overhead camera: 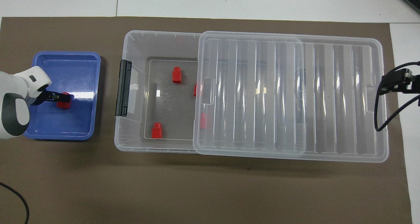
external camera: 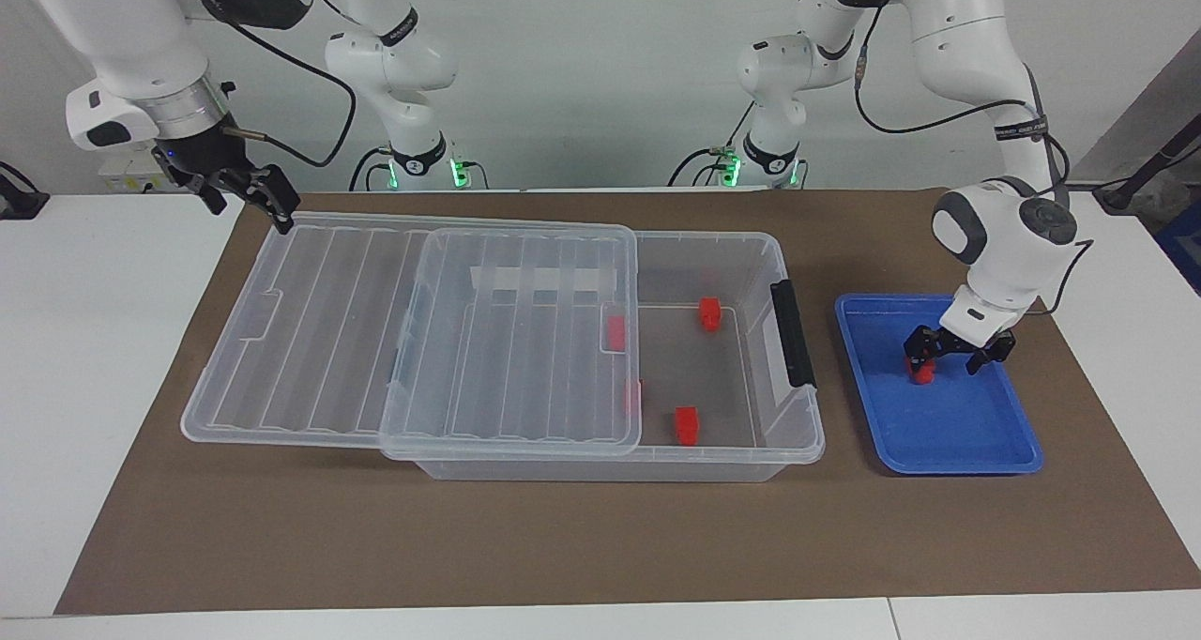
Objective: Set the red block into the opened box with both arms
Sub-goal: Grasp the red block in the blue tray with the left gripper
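A red block [external camera: 920, 370] [overhead camera: 64, 100] lies in the blue tray [external camera: 948, 452] [overhead camera: 65, 58]. My left gripper [external camera: 948, 357] [overhead camera: 56, 97] is down in the tray, open, with one finger right over the block; touch cannot be told. The clear box [external camera: 751, 242] [overhead camera: 157, 36] stands mid-table, its ribbed lid [external camera: 413, 340] [overhead camera: 288, 96] slid toward the right arm's end, leaving the black-handle end uncovered. Several red blocks lie inside, two in the uncovered part [external camera: 709, 313] [external camera: 686, 425]. My right gripper [external camera: 251, 194] [overhead camera: 392, 82] hangs open over the lid's outer end, nothing in it.
The black handle [external camera: 793, 332] [overhead camera: 123, 87] faces the tray, with a narrow strip of brown mat [external camera: 600, 546] between them. A cable [overhead camera: 377, 119] dangles from the right gripper over the lid's edge.
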Motion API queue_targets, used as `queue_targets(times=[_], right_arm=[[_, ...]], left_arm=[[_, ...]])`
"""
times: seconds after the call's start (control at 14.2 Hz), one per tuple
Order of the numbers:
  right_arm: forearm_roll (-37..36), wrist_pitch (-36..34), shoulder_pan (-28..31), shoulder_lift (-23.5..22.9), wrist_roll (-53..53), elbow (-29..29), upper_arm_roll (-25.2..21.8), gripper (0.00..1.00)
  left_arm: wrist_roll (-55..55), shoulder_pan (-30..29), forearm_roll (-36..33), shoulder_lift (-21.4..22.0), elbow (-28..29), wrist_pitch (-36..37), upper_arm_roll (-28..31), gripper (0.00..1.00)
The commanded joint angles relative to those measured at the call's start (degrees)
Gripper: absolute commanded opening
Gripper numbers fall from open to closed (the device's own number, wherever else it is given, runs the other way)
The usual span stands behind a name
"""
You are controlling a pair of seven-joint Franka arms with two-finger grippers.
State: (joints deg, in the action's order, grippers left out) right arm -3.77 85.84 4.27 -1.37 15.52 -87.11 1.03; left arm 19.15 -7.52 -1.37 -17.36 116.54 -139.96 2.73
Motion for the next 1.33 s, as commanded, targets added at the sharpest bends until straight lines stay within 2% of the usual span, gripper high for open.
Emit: queue_targets(times=[0.0, 0.14, 0.21, 0.35, 0.56, 0.63, 0.84, 0.91, 1.12, 1.26], right_arm=[[0.25, 0.03, 0.65, 0.22, -1.02, -0.25, 0.46, 1.00], [0.25, 0.03, 0.39, 0.22, -1.02, -0.25, 0.46, 1.00], [0.25, 0.03, 0.39, 0.22, -1.02, -0.25, 0.46, 1.00], [0.25, 0.03, 0.47, 0.22, -1.02, -0.25, 0.46, 1.00], [0.25, 0.03, 0.47, 0.22, -1.02, -0.25, 0.46, 1.00], [0.25, 0.03, 0.47, 0.22, -1.02, -0.25, 0.46, 1.00], [0.25, 0.03, 0.47, 0.22, -1.02, -0.25, 0.46, 1.00], [0.25, 0.03, 0.47, 0.22, -1.02, -0.25, 0.46, 1.00], [0.25, 0.03, 0.47, 0.22, -1.02, -0.25, 0.46, 1.00], [0.25, 0.03, 0.47, 0.22, -1.02, -0.25, 0.46, 1.00]], left_arm=[[0.01, -0.48, -0.83, 1.80, 2.82, -1.72, -0.45, 1.00], [-0.08, -0.57, -0.83, 2.15, 3.69, -2.07, -0.45, 0.98], [-0.95, -0.57, -0.74, 2.15, 4.13, -2.59, -0.53, 0.78], [-6.38, 0.04, -0.74, 2.15, 4.23, -2.42, -0.54, 0.01], [-11.67, 1.10, -0.65, 2.24, 3.61, -1.20, -0.97, 0.00], [-12.38, 1.10, 0.48, 3.02, 2.91, 1.33, -1.32, 0.00], [-16.06, 3.47, 11.01, 7.33, -3.75, 15.28, -1.06, 0.00], [-19.73, 3.47, 11.91, 8.56, -6.73, 21.08, -1.24, 0.00], [-33.78, 4.70, 13.57, 10.76, -17.88, 38.49, -3.95, 0.00], [-48.17, 4.79, 16.48, 11.99, -22.30, 41.87, -9.03, 0.00]])
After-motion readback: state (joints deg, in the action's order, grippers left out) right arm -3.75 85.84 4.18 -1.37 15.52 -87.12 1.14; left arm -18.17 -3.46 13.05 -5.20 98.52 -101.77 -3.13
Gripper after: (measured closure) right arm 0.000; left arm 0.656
